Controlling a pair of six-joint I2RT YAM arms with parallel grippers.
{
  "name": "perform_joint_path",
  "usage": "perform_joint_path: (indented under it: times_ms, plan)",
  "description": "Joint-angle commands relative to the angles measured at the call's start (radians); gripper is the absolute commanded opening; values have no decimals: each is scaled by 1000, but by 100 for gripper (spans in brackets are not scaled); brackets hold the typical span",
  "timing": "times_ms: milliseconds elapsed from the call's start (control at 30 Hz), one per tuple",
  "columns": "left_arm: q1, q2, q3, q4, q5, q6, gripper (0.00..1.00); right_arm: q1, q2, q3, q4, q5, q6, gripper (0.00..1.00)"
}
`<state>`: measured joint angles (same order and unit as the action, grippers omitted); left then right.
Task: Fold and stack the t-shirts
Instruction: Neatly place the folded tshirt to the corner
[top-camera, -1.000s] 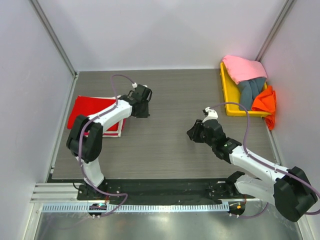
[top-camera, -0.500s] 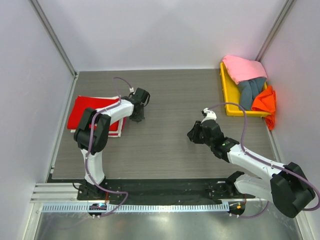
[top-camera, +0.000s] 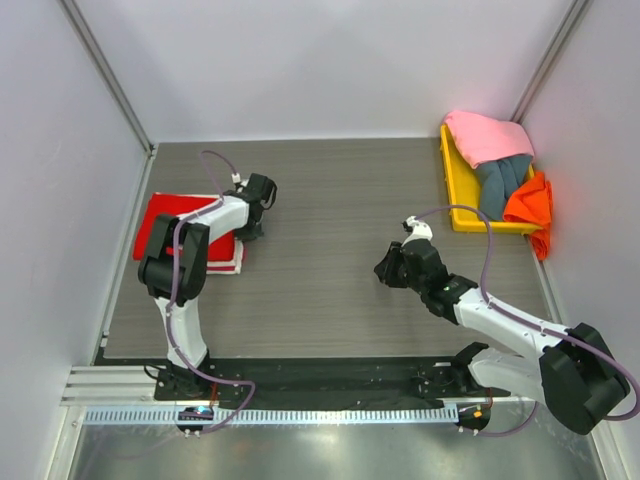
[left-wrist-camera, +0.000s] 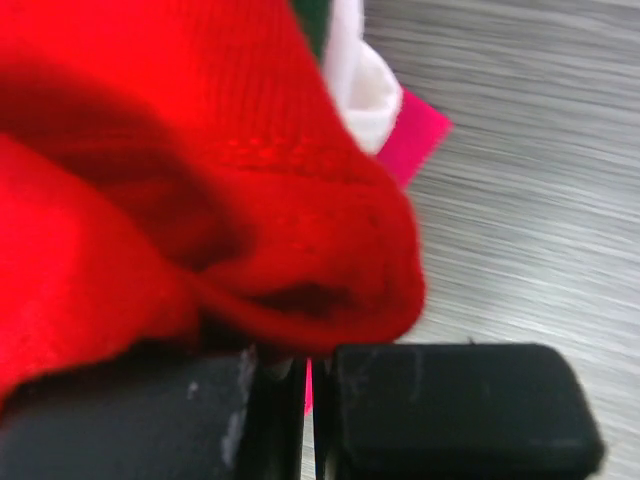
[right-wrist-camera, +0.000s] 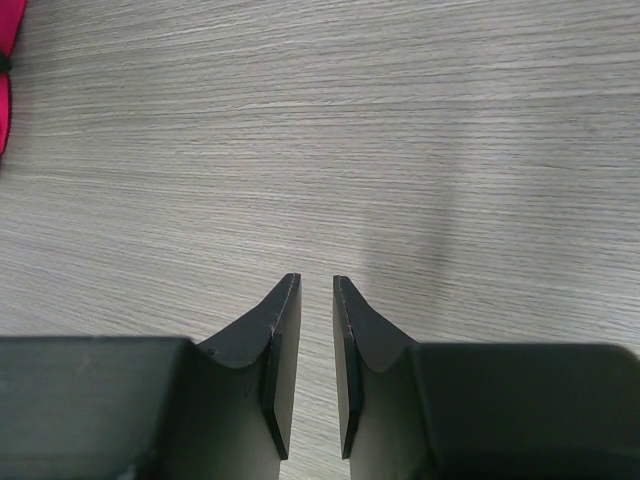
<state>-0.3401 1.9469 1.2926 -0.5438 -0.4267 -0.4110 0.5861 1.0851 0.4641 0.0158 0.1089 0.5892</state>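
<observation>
The bright red t-shirt lies folded on top of a stack at the table's left, with a cream-white shirt's edge under it. My left gripper is at the stack's right edge. In the left wrist view the jaws stand almost together, and a bulging fold of red cloth hides their tips. White cloth and a pink edge show behind. My right gripper hovers low over bare table right of centre. Its fingers are nearly together and empty.
A yellow tray at the back right holds a pink shirt, a grey-blue shirt and an orange shirt that hangs over its right rim. Grey walls close in both sides and the back.
My left gripper has moved a little left to the right edge of the red stack. The right arm has hardly moved.
</observation>
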Motion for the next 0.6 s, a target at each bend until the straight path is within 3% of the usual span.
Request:
perform_joint_path:
  times_ms: [0,167,300,500,567]
  plan:
    - [39,23,-24,-81,-139,35,0,1,-1,38,29,2,6,25]
    - [72,24,-24,-64,-116,44,0,1,-2,42,23,-3,3,25]
    - [61,-38,-44,-18,26,35,0,0,-5,38,19,11,0,25]
    - [-88,-192,-122,108,124,11,0,0,-2,39,-2,112,-14,27]
    - [-190,-229,-157,169,131,17,1,0,4,31,-10,182,-8,27]
